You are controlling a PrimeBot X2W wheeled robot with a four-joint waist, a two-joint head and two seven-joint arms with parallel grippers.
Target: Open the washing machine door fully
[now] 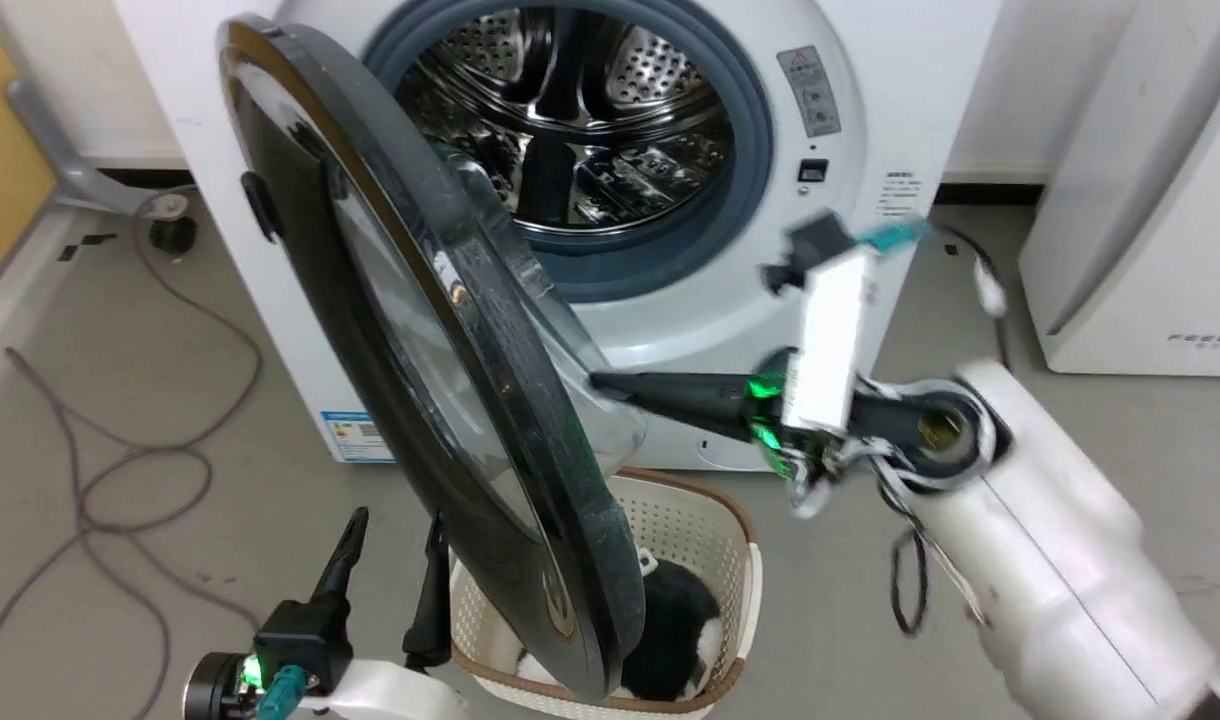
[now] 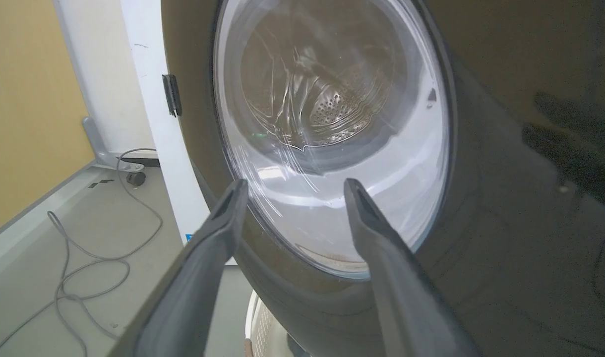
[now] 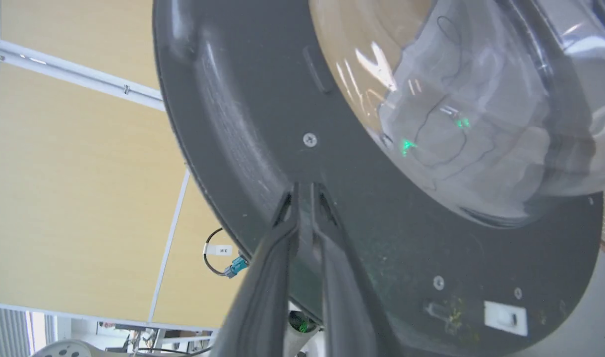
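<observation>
Glossy black washing machine door [image 1: 440, 400] stands swung partway out from the washing machine [image 1: 870, 120], nearly edge-on in the head view. Its bulging glass window faces the drum side. Its lower edge hangs over a white laundry basket [image 1: 715, 520].

Machine: the white front loader has its opening exposed. The grey rubber gasket [image 1: 755, 130] and the perforated steel drum [image 1: 580, 120] are plainly visible. A blue label [image 1: 355, 435] sits at the lower corner of the front panel.

Right hand [image 1: 600, 380]: reaches in from the right, on the door's inner side. The right wrist view shows its fingers [image 3: 282, 233] closed together with nothing between them. The tips point at the matte black inner rim, just below a screw [image 3: 310, 140] and beside the glass bowl [image 3: 481, 124].

Left hand [image 1: 398, 518]: held low on the door's outer side, fingers spread apart and holding nothing. In the left wrist view it points at the outer glass [image 2: 332, 124]. Contact with the door cannot be determined.

Surroundings: the basket holds dark and white laundry [image 1: 675, 620]. A grey cable [image 1: 120, 470] loops across the floor to the left. A second white appliance [image 1: 1150, 200] stands to the right, well apart from the door.
</observation>
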